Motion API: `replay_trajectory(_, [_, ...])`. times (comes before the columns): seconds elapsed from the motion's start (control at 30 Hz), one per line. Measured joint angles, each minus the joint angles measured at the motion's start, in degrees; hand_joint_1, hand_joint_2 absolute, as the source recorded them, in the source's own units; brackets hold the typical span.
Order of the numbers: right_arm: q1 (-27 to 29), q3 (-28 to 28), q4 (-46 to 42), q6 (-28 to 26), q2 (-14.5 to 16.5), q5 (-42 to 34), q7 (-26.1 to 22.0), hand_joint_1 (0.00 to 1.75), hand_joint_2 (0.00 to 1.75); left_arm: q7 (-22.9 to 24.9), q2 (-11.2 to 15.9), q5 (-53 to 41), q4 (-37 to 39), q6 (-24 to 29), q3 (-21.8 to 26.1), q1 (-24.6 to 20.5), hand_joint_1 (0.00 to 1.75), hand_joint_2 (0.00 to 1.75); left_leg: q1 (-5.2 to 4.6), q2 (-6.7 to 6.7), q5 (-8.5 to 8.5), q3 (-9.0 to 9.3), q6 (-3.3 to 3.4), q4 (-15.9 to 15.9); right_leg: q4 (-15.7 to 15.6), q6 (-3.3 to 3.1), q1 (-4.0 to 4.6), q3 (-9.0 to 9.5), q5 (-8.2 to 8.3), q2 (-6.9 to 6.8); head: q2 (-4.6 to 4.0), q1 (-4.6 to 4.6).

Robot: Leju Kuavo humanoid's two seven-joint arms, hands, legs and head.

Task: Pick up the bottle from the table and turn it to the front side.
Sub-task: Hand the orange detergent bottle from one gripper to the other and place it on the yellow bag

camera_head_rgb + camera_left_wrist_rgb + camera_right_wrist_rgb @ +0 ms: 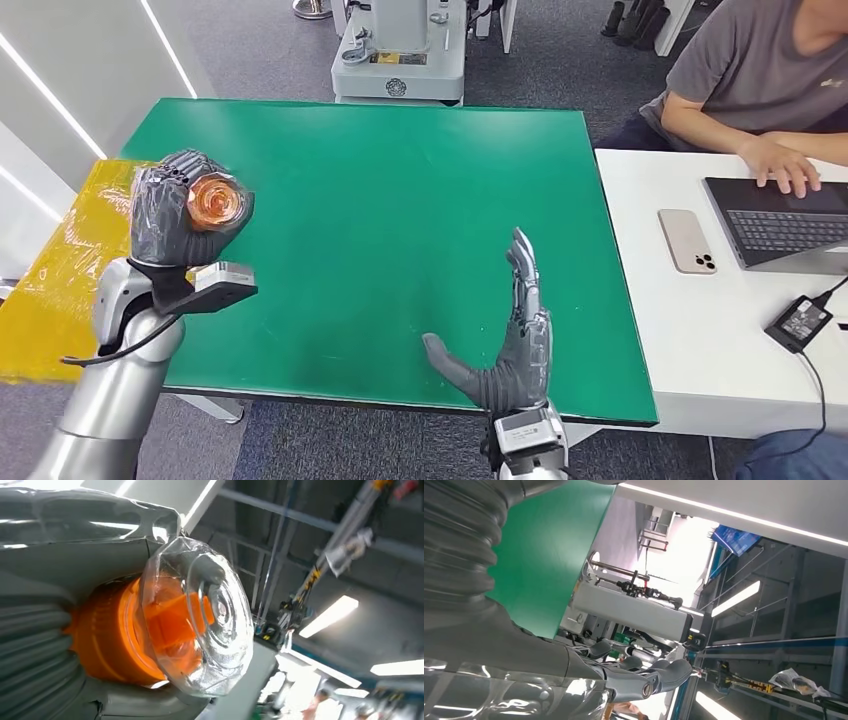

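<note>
My left hand is raised above the left edge of the green table and grips a bottle with an orange top under a clear cap. The bottle's end faces up toward the head camera. In the left wrist view the clear cap and orange top stand out past the grey hand. My right hand rests over the table's near edge, fingers straight and thumb spread, holding nothing. In the right wrist view its fingers stretch out beside the green surface.
A yellow sheet lies on the table's left side. A white desk stands to the right with a phone, a laptop, a black power brick and a seated person. A grey machine stands behind the table.
</note>
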Motion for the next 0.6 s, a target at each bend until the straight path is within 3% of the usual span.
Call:
replay_trajectory(0.13, [1.2,0.0,-1.0,0.8,0.0,0.6,-0.2,0.0,1.75,2.9,4.0,-9.8,6.5,0.4,-0.9,-3.9,1.75,1.75,0.0,0.0,0.01,0.0,-0.01,0.0,0.0,0.0,0.0,-0.01,0.0,0.0,0.0,0.01])
replay_trajectory(0.27, [2.4,0.0,-1.4,1.9,0.0,0.9,0.0,0.0,1.75,5.9,6.9,-21.4,18.8,2.9,-3.8,-10.4,1.75,1.75,-0.01,0.0,0.01,-0.01,-0.01,0.0,0.0,-0.03,-0.01,-0.01,0.02,0.01,0.0,0.01])
replay_trajectory(0.47, [3.5,0.0,-1.5,2.7,0.5,0.9,-0.1,0.0,1.75,5.7,8.1,-28.4,35.6,2.7,-8.0,-18.0,1.75,1.75,-0.02,0.02,0.01,-0.01,-0.02,0.0,0.0,-0.05,-0.02,-0.01,0.04,0.04,0.0,0.02])
replay_trajectory(0.6, [4.0,0.0,-1.7,3.1,0.9,1.0,-0.1,0.0,1.75,3.7,8.0,-31.0,44.2,-0.5,-11.3,-19.6,1.75,1.75,-0.02,0.04,0.01,-0.01,-0.02,0.0,0.0,-0.05,-0.02,-0.03,0.03,0.09,0.0,0.02])
